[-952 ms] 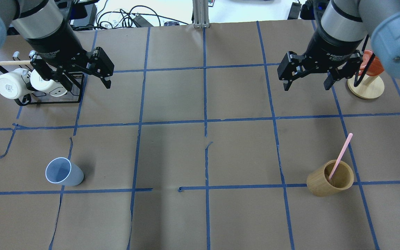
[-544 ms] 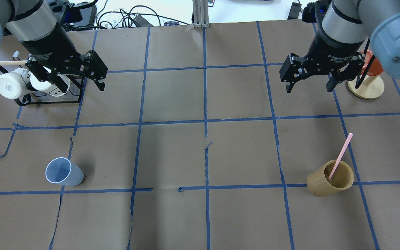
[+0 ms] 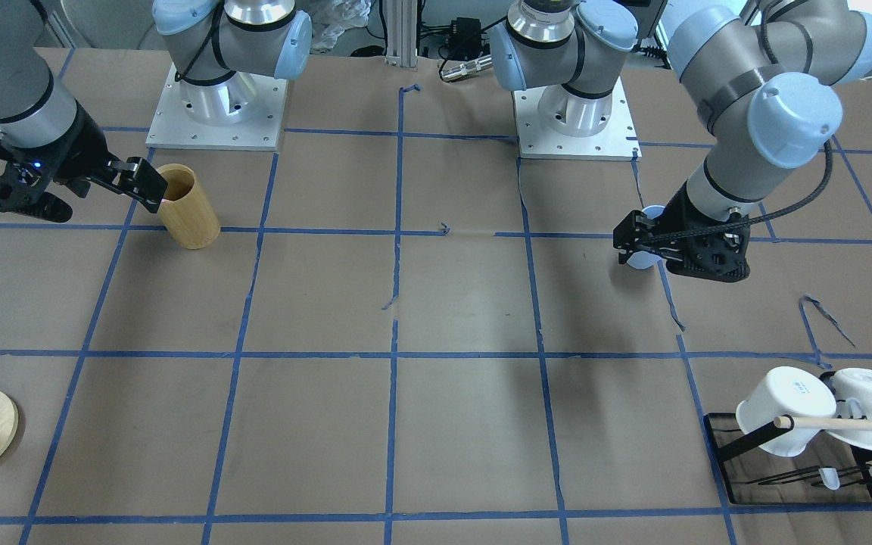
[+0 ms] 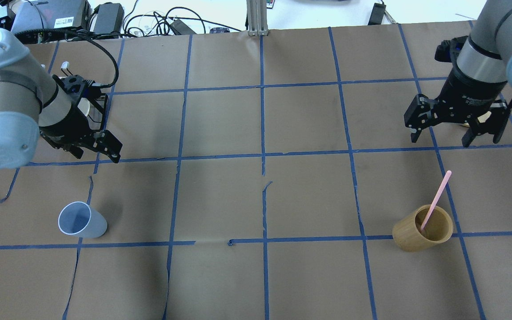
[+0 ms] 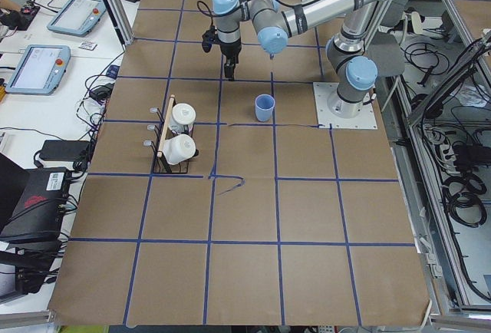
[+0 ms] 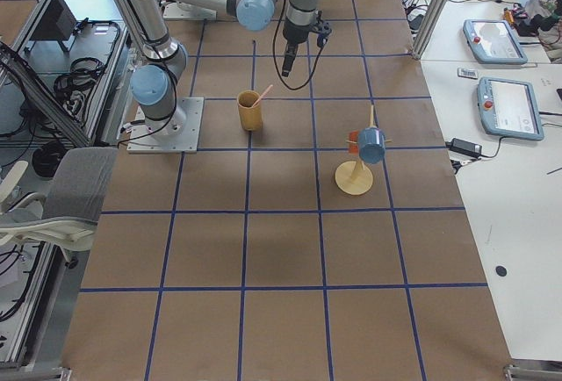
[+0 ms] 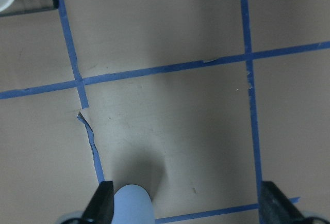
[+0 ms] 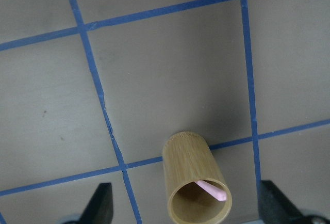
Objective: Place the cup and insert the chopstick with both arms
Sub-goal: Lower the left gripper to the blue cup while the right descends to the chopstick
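On my overhead feed, the left gripper (image 4: 98, 157) hangs at the far left over the brown-papered table (image 4: 220, 124), well above it and pointing almost straight down. Its jaws are spread wide with nothing between them. Most of the wire rack (image 3: 792, 462) of white mugs (image 3: 784, 412) sits hidden behind that arm. On the near side of the gripper the cup (image 4: 82, 220) stands upright on the paper, mouth up, apart from the fingers. My left wrist camera catches it at the bottom edge of the view, between the two fingertips (image 7: 103, 203) and closer to the one on that view's left. The middle squares of the blue tape grid come next. Further right a tan bamboo cylinder (image 4: 420, 233) stands upright, and the chopstick (image 4: 436, 200) leans inside it, its lower end in the cylinder and its upper end sticking out past the rim, pointing away from me. Beyond it the right gripper (image 4: 440, 142) hovers with its jaws released and wide, gripping nothing. Its wrist camera looks down on the cylinder, with the pink tip showing in the mouth.
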Tool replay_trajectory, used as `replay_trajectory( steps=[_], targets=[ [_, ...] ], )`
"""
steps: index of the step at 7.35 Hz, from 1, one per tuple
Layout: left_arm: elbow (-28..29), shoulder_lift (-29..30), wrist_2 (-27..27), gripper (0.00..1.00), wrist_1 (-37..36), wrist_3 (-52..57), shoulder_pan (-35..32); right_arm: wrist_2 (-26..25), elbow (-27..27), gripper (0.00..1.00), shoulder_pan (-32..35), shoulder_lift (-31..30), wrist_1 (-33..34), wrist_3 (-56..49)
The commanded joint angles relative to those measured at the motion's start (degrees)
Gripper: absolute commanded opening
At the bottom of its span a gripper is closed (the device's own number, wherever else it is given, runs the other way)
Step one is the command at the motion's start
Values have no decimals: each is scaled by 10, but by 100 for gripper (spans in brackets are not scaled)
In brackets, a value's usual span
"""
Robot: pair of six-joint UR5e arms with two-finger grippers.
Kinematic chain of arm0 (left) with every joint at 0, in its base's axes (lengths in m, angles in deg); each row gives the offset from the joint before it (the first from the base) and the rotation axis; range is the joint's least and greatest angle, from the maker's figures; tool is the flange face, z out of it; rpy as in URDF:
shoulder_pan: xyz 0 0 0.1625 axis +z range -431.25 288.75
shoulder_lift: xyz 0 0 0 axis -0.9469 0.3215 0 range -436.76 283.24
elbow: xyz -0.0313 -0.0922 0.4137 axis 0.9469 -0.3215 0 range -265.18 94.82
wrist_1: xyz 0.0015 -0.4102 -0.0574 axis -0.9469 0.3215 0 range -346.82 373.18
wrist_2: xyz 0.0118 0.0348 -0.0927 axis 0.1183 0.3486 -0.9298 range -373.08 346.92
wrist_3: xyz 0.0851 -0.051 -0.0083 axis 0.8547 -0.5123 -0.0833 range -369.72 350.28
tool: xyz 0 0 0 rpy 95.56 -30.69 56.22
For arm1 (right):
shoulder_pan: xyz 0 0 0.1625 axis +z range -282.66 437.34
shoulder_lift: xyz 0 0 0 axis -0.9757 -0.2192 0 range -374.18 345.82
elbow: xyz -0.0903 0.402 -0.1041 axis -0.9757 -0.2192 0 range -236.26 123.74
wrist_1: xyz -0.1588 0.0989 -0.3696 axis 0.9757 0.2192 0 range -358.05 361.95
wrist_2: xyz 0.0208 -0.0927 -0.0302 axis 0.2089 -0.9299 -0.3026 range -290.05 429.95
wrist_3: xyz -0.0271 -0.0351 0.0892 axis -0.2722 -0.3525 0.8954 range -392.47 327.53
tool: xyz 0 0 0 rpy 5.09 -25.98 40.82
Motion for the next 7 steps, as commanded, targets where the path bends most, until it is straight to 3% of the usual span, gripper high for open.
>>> replay_trajectory(
  steps=[1, 2, 3, 4, 5, 7],
  targets=[
    [-40, 0, 35, 100, -30, 39, 4, -2, 46, 100, -28, -1, 0, 4],
    [-40, 1, 47, 100, -30, 39, 4, -3, 49, 97, -28, -1, -6, 7],
    [-40, 1, 47, 100, -30, 36, 5, 1, 54, 83, -28, -1, -3, 8],
    [-40, 3, 47, 100, -32, 36, 10, 2, 54, 57, -28, -1, 2, 7],
    [-44, 7, 46, 90, -32, 37, 26, 2, 54, 38, -28, -1, -6, 8],
    [-54, 13, 46, 77, -31, 36, 36, 2, 54, 33, -28, 0, -5, 9]
  ],
)
